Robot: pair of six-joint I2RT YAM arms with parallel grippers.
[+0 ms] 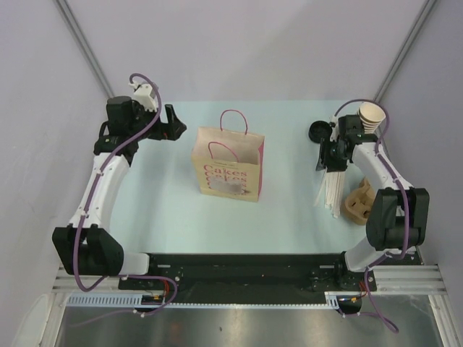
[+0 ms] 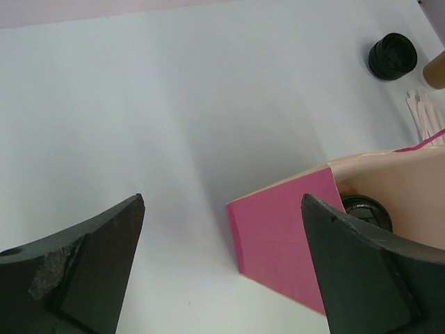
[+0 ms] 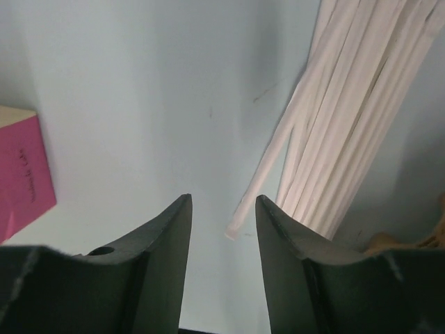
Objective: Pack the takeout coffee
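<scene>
A: The left gripper (image 2: 222, 199) gapes wide and empty. The right gripper (image 3: 222, 202) is narrowly parted, also empty, above the straws (image 3: 348, 118) near the right edge.
B: And the coffee (image 2: 363, 208)?
A: Its black lid shows inside the bag (image 2: 278, 240), mid-counter. Packing isn't done; the straws are still out.

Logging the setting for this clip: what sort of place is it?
Probably a lab robot cell staged as a café packing counter: bare grey walls around a pale table, with a Cakes paper bag, wrapped straws and a stack of paper cups laid out as props.
</scene>
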